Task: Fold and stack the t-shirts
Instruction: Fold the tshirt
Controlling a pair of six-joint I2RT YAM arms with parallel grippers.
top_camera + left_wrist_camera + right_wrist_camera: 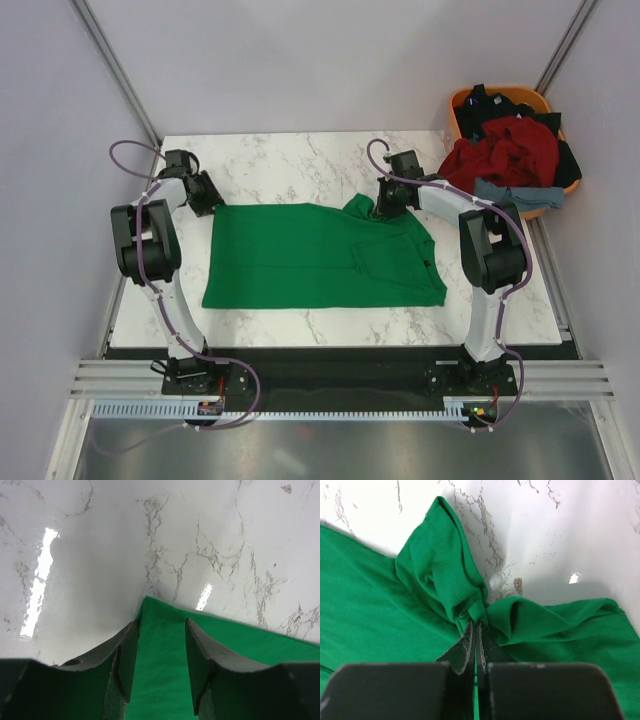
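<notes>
The bright green t-shirt (310,255) lies spread flat on the marble table. My left gripper (207,197) is open over its far left corner, and the green corner (160,645) lies between its fingers. My right gripper (385,205) is shut on a bunched fold of the green shirt (470,611) at its far right edge, next to a raised sleeve (432,555). The dark red (505,150), black (500,105) and grey-blue (510,193) shirts are heaped in the orange basket.
The orange basket (462,100) stands on the table's far right corner. The white marble table (290,160) has bare surface behind the shirt. Grey walls with slanted metal rails enclose the sides.
</notes>
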